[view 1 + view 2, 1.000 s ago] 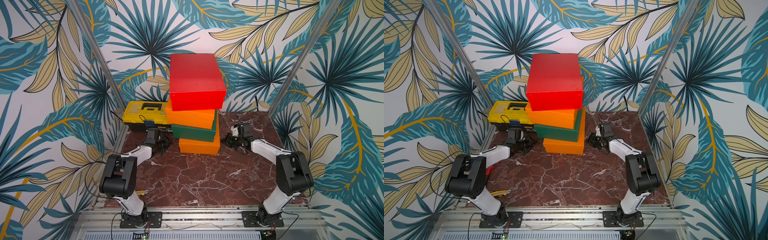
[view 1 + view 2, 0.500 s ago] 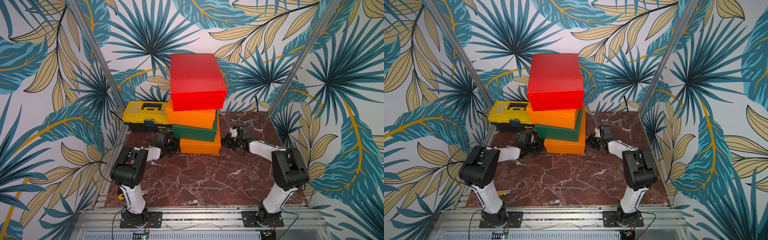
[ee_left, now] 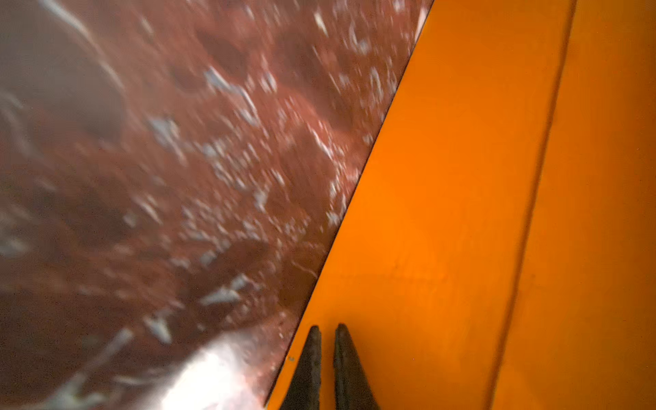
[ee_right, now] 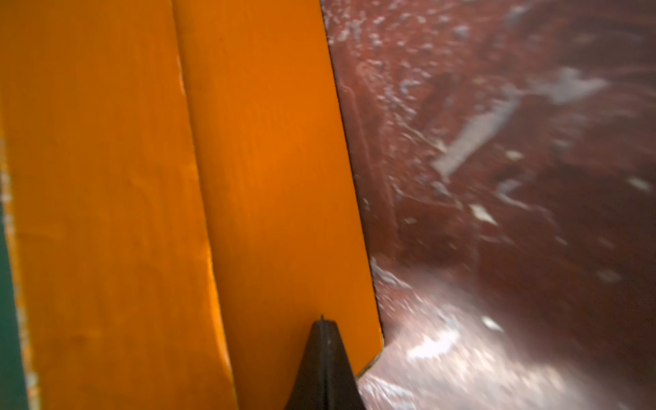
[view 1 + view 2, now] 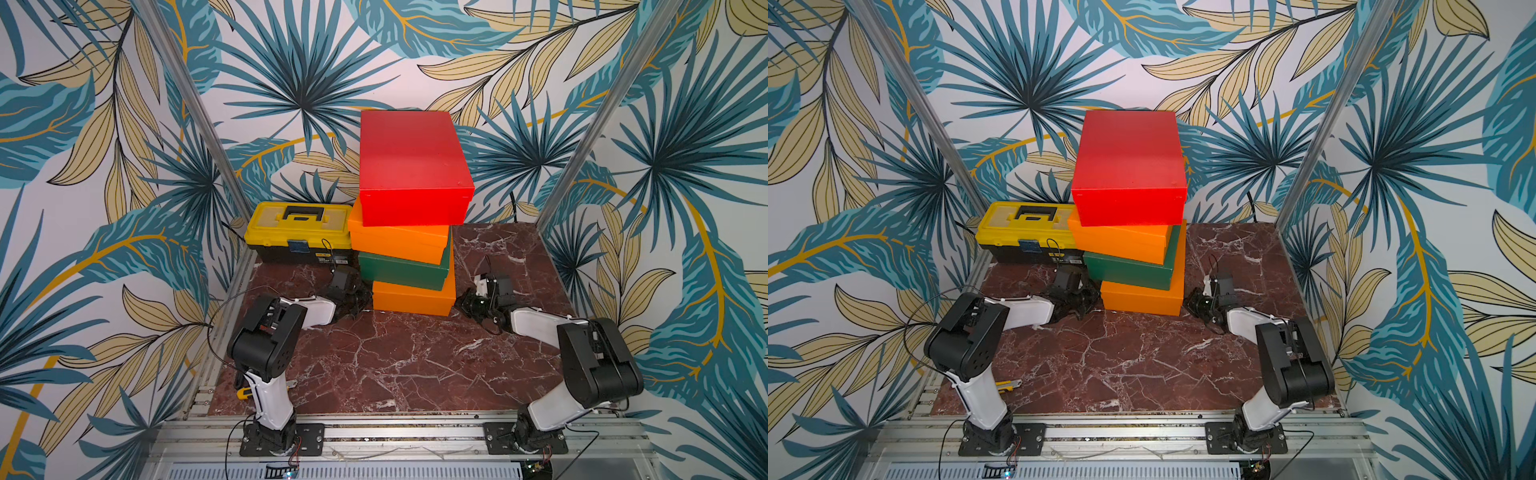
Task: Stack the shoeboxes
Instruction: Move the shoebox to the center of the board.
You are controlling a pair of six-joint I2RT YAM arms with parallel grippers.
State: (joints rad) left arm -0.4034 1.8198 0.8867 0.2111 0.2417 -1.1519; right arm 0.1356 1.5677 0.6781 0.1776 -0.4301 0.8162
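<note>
Four shoeboxes stand stacked at the back of the table in both top views. A red one [image 5: 411, 166] [image 5: 1129, 166] is on top, over an orange one [image 5: 397, 243], a dark green one [image 5: 403, 270] and a bottom orange one [image 5: 411, 297] [image 5: 1142, 297]. The layers are skewed, not flush. My left gripper [image 5: 365, 297] [image 3: 327, 328] is shut, tips against the bottom orange box [image 3: 443, 177] on its left side. My right gripper [image 5: 461, 303] [image 4: 323, 321] is shut, tip at the right side of that box [image 4: 266, 177].
A yellow-and-black toolbox [image 5: 299, 232] sits at the back left, touching or nearly touching the stack. A small yellow tool [image 5: 243, 392] lies by the left arm's base. The red marble tabletop [image 5: 395, 365] stretches in front of the stack. Metal posts and walls close both sides.
The whole stack has slid to the right, showing more of the toolbox. My left gripper followed it rightward along the table. The right gripper has moved a few centimetres and come lower.
</note>
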